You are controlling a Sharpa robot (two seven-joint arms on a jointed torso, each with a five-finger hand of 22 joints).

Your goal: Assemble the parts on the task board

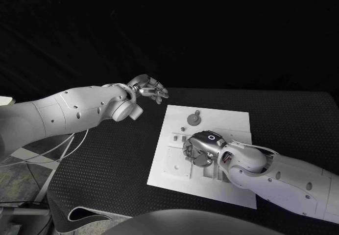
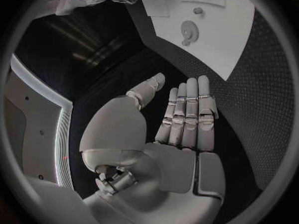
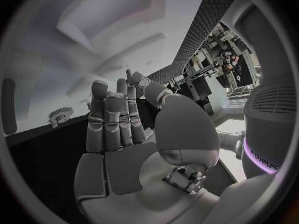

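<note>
The task board (image 1: pixel 212 117) lies flat in the middle of the black table (image 1: pixel 106 171), its long side running away from the robot. A grey gear-shaped part (image 1: pixel 192 119) rests near the far end of the board; smaller parts (image 1: pixel 174 139) sit just beside the right hand, along the board's left side. In the left wrist view the same gear (image 2: pixel 188 31) lies on the board's white surface.

The right hand (image 1: pixel 201 149) is low over the middle of the board, knuckles up. The right wrist view shows its fingers (image 3: pixel 112 119) curled and the thumb closed toward their tips, with the part they seem to hold hidden between them; whether a fingertip touches a part beneath cannot be determined.

The left hand (image 1: pixel 147 89) hovers off the board beyond its far left corner, fingers extended and loosely together, holding nothing.

The step in hand appears to be placing a part at mid-board. Recommended practice: lower the right hand slowly, release the part only once it is in place, and avoid sweeping neighbouring parts. Press the left hand on the board's edge if the board slides.
</note>
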